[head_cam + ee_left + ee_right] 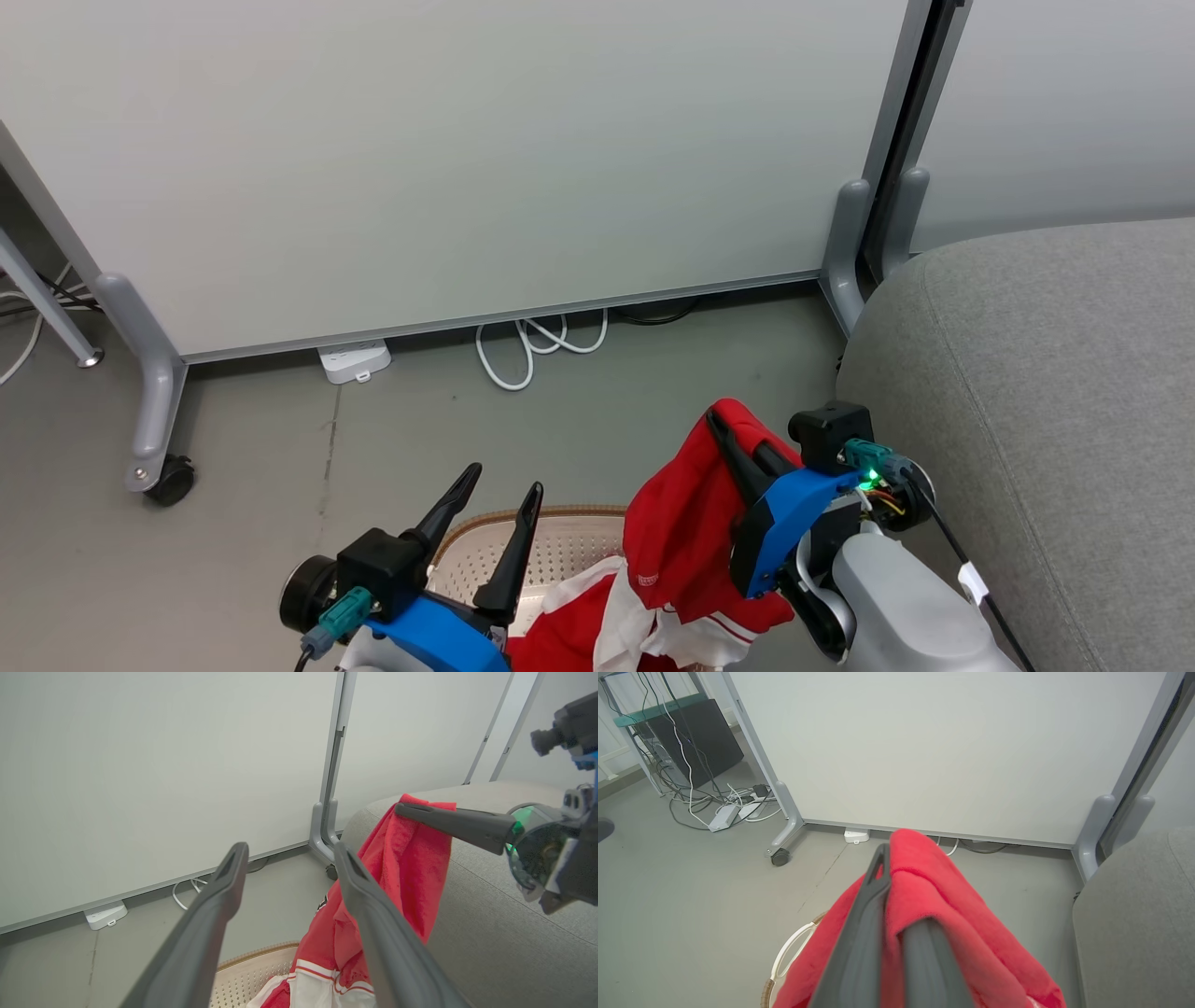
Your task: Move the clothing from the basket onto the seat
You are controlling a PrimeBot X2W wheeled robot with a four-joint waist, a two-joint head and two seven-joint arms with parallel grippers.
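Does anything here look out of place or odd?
Nothing is damaged or spilled. The clothing hangs draped over the shut right gripper, with its lower end in the basket and none of it on the seat.

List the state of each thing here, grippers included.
basket, on the floor, red-and-white fabric inside.
sofa, no clothing on the part shown.
red garment, lifted, hanging over the basket, not yet on the sofa.
right gripper, shut on the red garment.
left gripper, open, empty.
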